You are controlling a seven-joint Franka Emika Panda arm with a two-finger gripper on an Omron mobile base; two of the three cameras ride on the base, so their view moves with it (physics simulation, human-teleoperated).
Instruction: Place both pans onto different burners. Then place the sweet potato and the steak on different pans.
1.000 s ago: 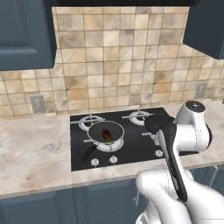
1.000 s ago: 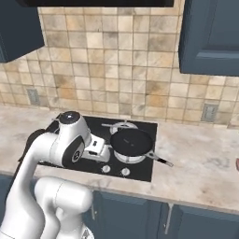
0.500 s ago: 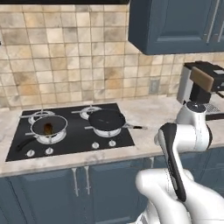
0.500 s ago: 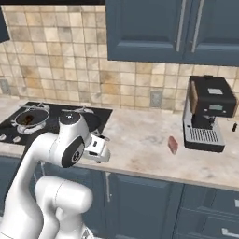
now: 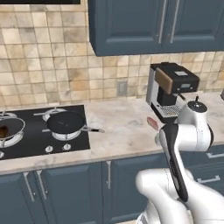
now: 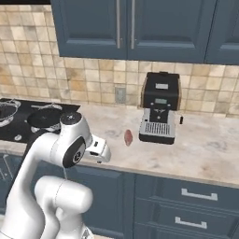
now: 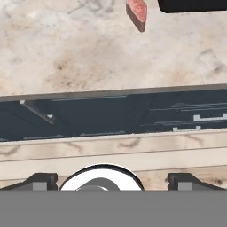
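Note:
Two black pans stand on the front burners of the cooktop (image 5: 30, 142). The far-left pan (image 5: 9, 127) holds the brown sweet potato (image 5: 3, 131). The other pan (image 5: 65, 122) (image 6: 45, 118) is empty, its handle pointing right. A bare rear burner (image 5: 47, 113) shows behind it. The pinkish steak (image 5: 152, 123) (image 6: 128, 137) (image 7: 137, 11) lies on the counter to the left of the coffee machine. My gripper (image 6: 99, 150) (image 7: 113, 179) hangs open and empty over the counter's front edge, short of the steak and to its left.
A black and silver coffee machine (image 5: 172, 89) (image 6: 160, 108) stands at the back of the stone counter (image 6: 200, 149), right of the steak. Dark blue cabinets hang above, with drawers (image 6: 186, 207) below. A wall outlet (image 5: 121, 88) sits in the tiles.
The base has driven to the right: the cooktop slid to the left of both views, and the coffee machine and steak came in. The gripper has stayed open.

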